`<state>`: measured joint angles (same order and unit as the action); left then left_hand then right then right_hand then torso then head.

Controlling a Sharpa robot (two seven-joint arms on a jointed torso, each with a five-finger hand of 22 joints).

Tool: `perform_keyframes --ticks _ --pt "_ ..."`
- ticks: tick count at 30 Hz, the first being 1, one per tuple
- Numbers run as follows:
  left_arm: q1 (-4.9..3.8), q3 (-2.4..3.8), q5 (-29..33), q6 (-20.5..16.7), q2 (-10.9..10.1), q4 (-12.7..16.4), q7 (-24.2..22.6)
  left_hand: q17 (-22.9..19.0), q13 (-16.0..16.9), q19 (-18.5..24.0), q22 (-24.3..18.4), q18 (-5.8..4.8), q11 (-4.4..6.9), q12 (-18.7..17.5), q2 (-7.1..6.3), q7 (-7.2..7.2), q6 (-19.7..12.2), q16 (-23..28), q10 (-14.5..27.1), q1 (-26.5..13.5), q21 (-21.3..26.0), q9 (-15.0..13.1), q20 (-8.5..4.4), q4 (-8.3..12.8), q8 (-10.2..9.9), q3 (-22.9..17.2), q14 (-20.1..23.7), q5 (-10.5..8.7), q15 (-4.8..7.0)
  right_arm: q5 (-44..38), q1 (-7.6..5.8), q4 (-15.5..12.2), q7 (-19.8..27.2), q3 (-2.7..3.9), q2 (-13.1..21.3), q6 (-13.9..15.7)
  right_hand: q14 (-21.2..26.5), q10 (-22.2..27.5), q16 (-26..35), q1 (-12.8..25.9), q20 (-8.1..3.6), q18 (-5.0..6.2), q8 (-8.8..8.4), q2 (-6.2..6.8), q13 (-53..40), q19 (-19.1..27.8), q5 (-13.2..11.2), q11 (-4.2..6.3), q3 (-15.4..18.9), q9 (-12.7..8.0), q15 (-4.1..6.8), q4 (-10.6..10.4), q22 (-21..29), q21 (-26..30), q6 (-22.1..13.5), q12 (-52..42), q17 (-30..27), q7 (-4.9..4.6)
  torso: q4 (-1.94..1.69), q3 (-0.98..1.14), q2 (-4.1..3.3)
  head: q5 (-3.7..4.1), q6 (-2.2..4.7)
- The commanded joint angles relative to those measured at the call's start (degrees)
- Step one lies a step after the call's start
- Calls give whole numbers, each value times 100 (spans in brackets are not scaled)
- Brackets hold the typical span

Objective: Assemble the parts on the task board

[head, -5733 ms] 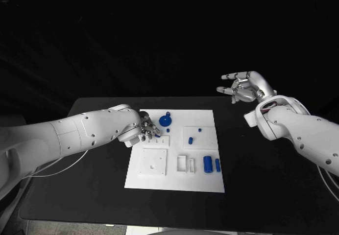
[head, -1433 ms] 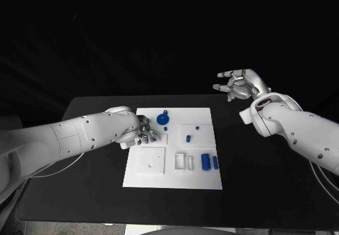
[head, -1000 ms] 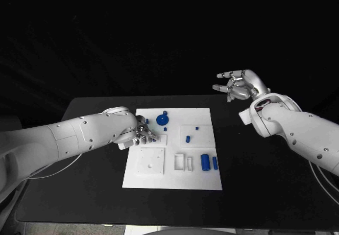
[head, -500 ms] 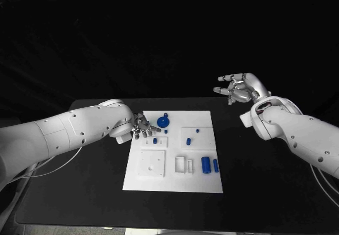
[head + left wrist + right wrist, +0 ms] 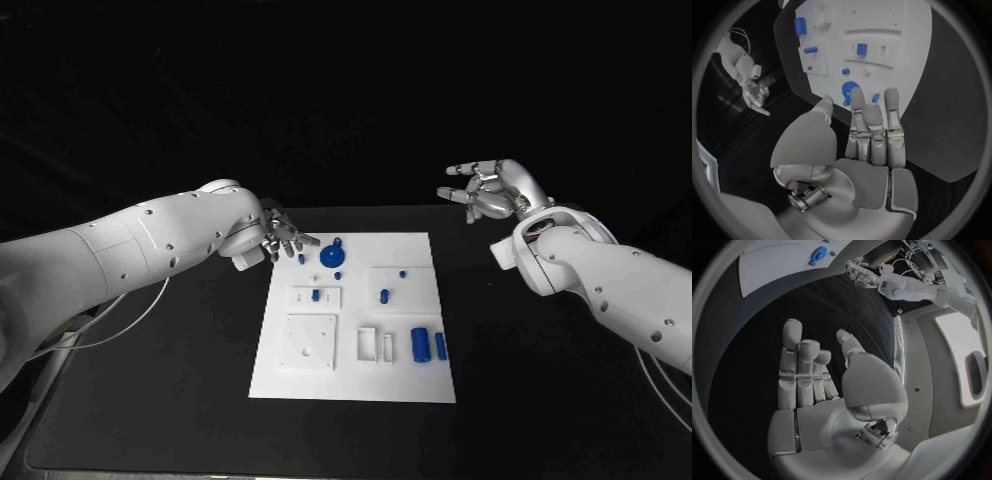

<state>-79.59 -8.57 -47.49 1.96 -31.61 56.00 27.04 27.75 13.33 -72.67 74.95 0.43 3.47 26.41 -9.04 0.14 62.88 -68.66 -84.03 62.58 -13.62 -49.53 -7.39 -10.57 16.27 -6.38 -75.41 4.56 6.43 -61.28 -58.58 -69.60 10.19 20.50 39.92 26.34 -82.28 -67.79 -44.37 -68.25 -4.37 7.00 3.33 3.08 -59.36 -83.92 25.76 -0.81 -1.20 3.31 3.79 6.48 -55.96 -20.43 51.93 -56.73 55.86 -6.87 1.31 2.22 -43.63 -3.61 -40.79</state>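
Since a moment ago lifted off the task board to its 10 o'clock corner, left hand spread and empty, right hand likewise; round blue part at 12, probably light, rigid, best pinched by the rim.

Scene dim overall; black table and background merge into near-uniform dark. White task board brightest area, evenly lit, no hard shadows, blue parts crisp. White arms catch soft light from above, shading toward undersides. Wrist views: strong fisheye bending, board edge curved, dark vignette ring round circle; bright white slotted panel at 3 o'clock in right wrist view; near palms slightly soft
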Motion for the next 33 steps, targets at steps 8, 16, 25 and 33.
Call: perform_keyframes --ticks 8,16,25,33 --pt "-93 6 -573 273 329 -777 -388 -105 197 -1 101 -43 27 186 128 -61 -208 -211 56 -59 -13 -455 11 28 520 40 107 658 8 39 5 -67 19 3 6 -76 -34 -33 20 50 -24 100 2 4 -15 -225 44 26 17 5 -16 -21 8 -38 -21 -21 8 -2 80 35 -82 -70 57" --pt "-96 -5 -815 573 556 -1306 -459 -182 235 29 102 -43 19 213 94 -61 -234 -296 91 -78 -37 -514 18 -86 579 54 161 617 1 39 4 -134 8 3 13 -67 -35 -36 17 52 -25 99 0 9 -21 -224 73 28 22 4 -15 -33 14 -47 -33 -25 12 -1 143 54 -146 -135 118" --pt "-45 -24 -897 965 758 -1816 -561 -249 262 86 104 -43 6 234 166 -69 -324 -359 163 -130 -63 -811 32 -12 718 64 245 764 -11 39 3 -209 -2 7 26 -47 -35 -36 18 66 -25 99 0 11 -21 -223 107 28 26 4 -15 -58 19 -53 -34 -23 15 -1 214 62 -224 -207 162" --pt "54 -53 -910 1202 831 -2008 -591 -309 272 126 104 -43 -11 254 117 -55 -326 -395 212 -198 -66 -808 48 -139 655 69 299 647 -28 38 3 -233 -9 13 33 -37 -36 -32 17 69 -26 99 1 17 -17 -222 130 28 29 4 -15 -80 25 -57 -38 -16 17 -2 228 62 -245 -212 154"
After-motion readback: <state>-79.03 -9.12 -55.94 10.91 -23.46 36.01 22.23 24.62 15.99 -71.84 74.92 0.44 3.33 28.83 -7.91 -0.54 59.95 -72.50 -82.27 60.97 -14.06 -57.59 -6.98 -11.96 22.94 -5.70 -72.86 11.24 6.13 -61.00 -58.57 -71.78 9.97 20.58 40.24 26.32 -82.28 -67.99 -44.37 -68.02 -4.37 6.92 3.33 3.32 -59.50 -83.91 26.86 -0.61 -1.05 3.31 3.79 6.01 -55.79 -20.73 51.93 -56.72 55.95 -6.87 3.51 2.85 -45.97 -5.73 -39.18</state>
